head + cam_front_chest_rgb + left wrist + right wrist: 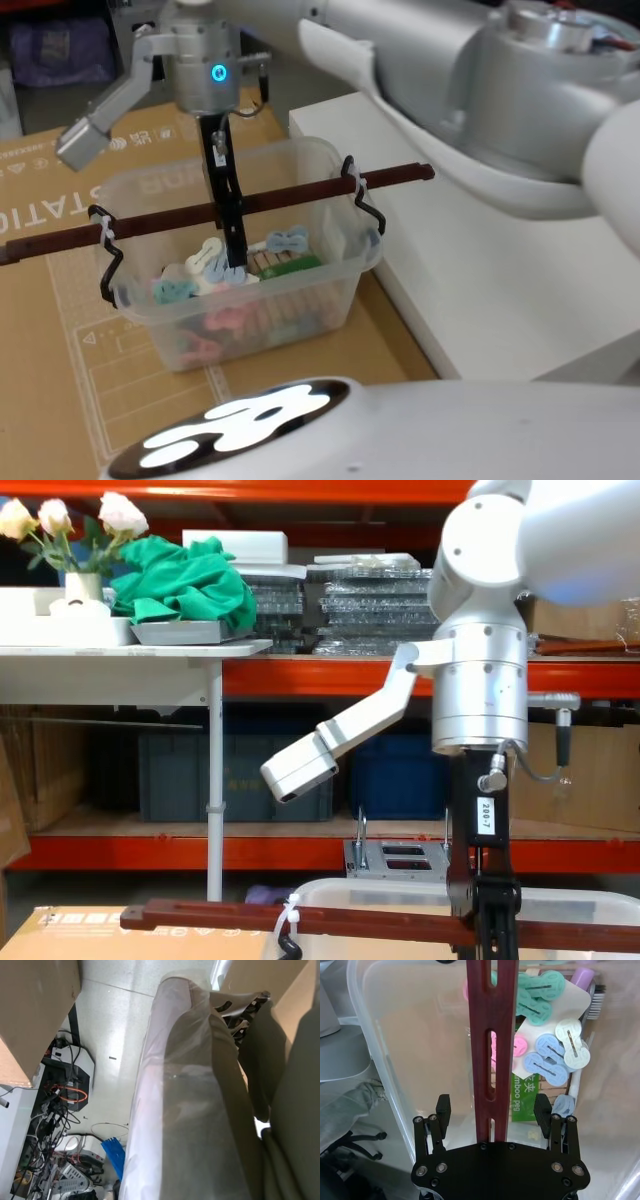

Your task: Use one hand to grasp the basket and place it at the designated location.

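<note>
Hand [493,1107] on the right arm hangs straight down over the basket [330,290]. Its fingers are spread wide, one on each side of the bar handle [505,1050], with a clear gap both sides, so it isn't pinching anything. In the head view the same hand [237,258] points down at mid-bar, with a blue ring light [218,72] glowing on the wrist above it.

Left to right in the head view:
- First there's brown cardboard [50,330] with big pale print that looks like "STATIO", cut off by the edge.
- Next, the bar's left end sticks out well past the tub, with a white zip tie [106,231] and a black hooked bracket [108,270] at the left rim.
- The basket sits on the cardboard. It's see-through and whitish, with a pile of pastel clips [210,262] in blue, pink and cream inside.
- The right rim has a second bracket [370,215] and its own tie.
- Just beside the basket on the right is the white desk [480,290].

The right wrist view lets you read a green pack [529,1102] in the tub: "mboo peg", plus some Chinese characters I can't make out.

In the chest view there are dark blue crates [180,775] on the shelf behind. Further right, the white label [487,816] on the hand's stem reads "200-7", and below it the hand [490,930] crosses the bar [350,920].
</note>
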You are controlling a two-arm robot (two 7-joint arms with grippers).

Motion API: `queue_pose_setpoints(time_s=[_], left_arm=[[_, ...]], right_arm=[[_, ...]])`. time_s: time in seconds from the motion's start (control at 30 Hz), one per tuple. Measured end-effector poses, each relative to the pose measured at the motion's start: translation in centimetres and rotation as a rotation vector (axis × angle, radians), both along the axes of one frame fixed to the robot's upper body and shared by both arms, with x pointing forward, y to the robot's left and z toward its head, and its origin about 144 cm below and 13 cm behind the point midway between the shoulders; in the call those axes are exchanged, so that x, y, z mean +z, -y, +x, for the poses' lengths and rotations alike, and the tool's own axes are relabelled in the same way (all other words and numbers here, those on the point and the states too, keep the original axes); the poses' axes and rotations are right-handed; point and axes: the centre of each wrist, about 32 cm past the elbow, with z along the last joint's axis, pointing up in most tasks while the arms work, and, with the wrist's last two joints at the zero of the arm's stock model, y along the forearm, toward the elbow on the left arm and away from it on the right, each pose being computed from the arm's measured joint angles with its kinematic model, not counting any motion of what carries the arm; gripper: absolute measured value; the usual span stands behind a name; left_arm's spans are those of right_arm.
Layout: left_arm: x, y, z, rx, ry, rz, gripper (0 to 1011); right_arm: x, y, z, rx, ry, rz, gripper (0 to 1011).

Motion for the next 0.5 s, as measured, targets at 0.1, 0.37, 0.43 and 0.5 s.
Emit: queue_pose_setpoints(time_s=[0.1, 0.37, 0.43, 0.5], left_arm=[[0.0, 0.0, 0.0, -0.001, 0.0, 0.0, 0], [0.0, 0.0, 0.0, -0.001, 0.0, 0.0, 0], [0.0, 0.0, 0.0, -0.001, 0.0, 0.0, 0], [0.0, 0.0, 0.0, 0.0, 0.0, 0.0, 0]], right_arm=[[0.0, 0.2, -0.2, 0.004, 0.007, 0.003, 1000], [0.2, 1.2, -0.6, 0.02, 0.02, 0.001, 1000], [0.4, 1.3, -0.8, 0.035, 0.028, -0.003, 1000], [0.5, 1.4, -1.0, 0.045, 0.035, -0.009, 1000]])
